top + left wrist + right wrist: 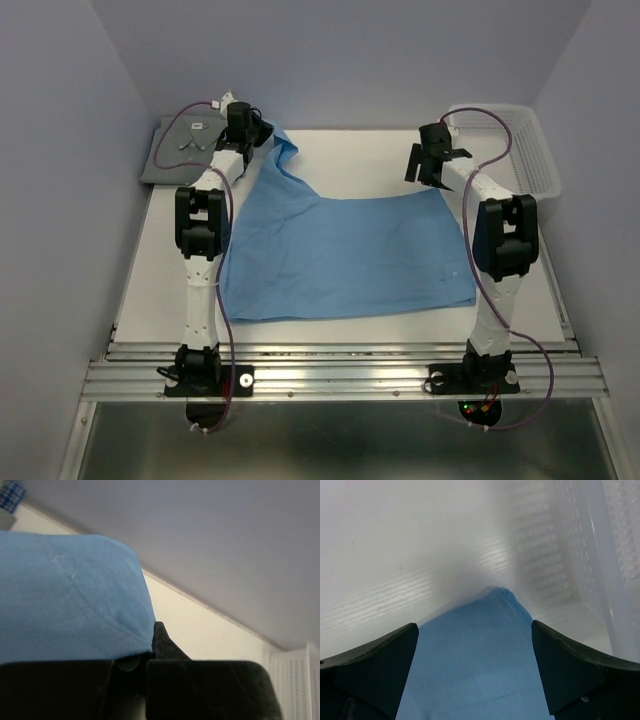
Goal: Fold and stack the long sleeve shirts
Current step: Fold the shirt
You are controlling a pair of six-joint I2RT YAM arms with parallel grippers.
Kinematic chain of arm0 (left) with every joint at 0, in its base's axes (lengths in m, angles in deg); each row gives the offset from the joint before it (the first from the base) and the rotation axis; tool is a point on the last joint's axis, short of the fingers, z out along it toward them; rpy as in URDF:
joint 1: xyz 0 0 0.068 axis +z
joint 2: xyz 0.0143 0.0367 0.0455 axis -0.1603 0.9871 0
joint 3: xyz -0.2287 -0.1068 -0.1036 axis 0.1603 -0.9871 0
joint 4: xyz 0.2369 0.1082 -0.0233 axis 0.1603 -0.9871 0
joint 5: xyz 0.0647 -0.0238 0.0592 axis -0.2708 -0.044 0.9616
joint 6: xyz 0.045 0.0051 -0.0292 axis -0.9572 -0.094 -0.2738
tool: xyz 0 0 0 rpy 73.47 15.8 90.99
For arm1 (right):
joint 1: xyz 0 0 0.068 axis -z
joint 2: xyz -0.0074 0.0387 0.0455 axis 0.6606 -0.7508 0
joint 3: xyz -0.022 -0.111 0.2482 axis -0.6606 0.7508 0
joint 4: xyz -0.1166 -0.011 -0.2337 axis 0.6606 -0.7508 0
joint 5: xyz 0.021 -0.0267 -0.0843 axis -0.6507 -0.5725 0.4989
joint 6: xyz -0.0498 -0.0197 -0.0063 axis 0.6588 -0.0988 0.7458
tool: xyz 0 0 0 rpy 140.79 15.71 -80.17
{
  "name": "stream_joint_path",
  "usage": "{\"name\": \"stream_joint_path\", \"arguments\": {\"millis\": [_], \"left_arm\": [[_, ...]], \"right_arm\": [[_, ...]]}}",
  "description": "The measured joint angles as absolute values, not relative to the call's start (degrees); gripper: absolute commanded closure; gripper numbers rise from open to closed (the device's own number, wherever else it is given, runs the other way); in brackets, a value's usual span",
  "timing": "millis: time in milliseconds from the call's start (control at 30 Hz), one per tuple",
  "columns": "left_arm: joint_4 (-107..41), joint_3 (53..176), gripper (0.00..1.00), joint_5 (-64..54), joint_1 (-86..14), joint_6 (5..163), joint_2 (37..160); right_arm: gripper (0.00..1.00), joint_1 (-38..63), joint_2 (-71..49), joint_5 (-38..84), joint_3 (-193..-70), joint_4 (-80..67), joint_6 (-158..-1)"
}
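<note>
1. The top view alone gives the whole layout. The sky-blue shirt (345, 250) lies spread over the mid of the white table (350, 150), w/ its far-left corner raised to a peak. The grey shirt (185, 150) sits folded at the table's far-left corner, small white label on top, just beside that peak.
2. Same view: the left gripper (258, 130) is at the raised corner. The right gripper (432, 168) hangs over the blue shirt's far-right corner, near the white mesh basket (510, 150) at far right.
3. The L wrist view shows what the top view can't: the left gripper (150, 652) is clenched on the blue cloth. A rounded fold of fabric runs out from the black fingers (162, 642) and fills the left half of the view. A faint curved seam and a stray pale thread show on it. A bit of the basket (295, 680) is at lower right, w/ the lavender wall (225, 545) behind.
4. The R wrist view settles the other claw: the right gripper (474, 630) is released, w/ its fingers (375, 670) spread wide. The blue corner (485, 650) lies flat between them, touching neither as far as visible. The tips don't touch the table.
5. Materials:
   - Both shirts are thin, soft cloth; the blue one is smooth w/ few creases.
   - The tabletop (395, 555) is matte white w/ fine lines of light and shadow.
   - The basket wall (600, 555) is pale slotted plastic, straight-sided.
   - The fingers are matte black, wedge-shaped.
</note>
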State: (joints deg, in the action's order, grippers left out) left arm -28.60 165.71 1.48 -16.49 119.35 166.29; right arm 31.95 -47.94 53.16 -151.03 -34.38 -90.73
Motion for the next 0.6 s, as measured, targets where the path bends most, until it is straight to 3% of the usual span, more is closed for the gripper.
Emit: {"name": "stream_joint_path", "arguments": {"millis": [167, 433, 533, 600], "left_arm": [[-22.13, 157.36, 1.0, -9.91, -16.49, 111.37, 158.99], [-15.6, 156.95, 1.0, -29.21, -16.23, 99.52, 152.85], [-15.31, 156.95, 1.0, -33.01, -16.19, 97.64, 152.19], [-15.53, 156.91, 1.0, -34.28, -15.99, 96.94, 152.11]], "right_arm": [[0.0, 31.95, -53.3, 55.68, -156.19, -34.1, -92.48], [0.02, 31.95, -59.4, 57.73, -159.55, -34.19, -94.79], [0.12, 32.06, -59.7, 57.78, -159.55, -34.21, -95.25], [0.31, 32.17, -59.72, 57.78, -159.55, -34.19, -95.51]]}}
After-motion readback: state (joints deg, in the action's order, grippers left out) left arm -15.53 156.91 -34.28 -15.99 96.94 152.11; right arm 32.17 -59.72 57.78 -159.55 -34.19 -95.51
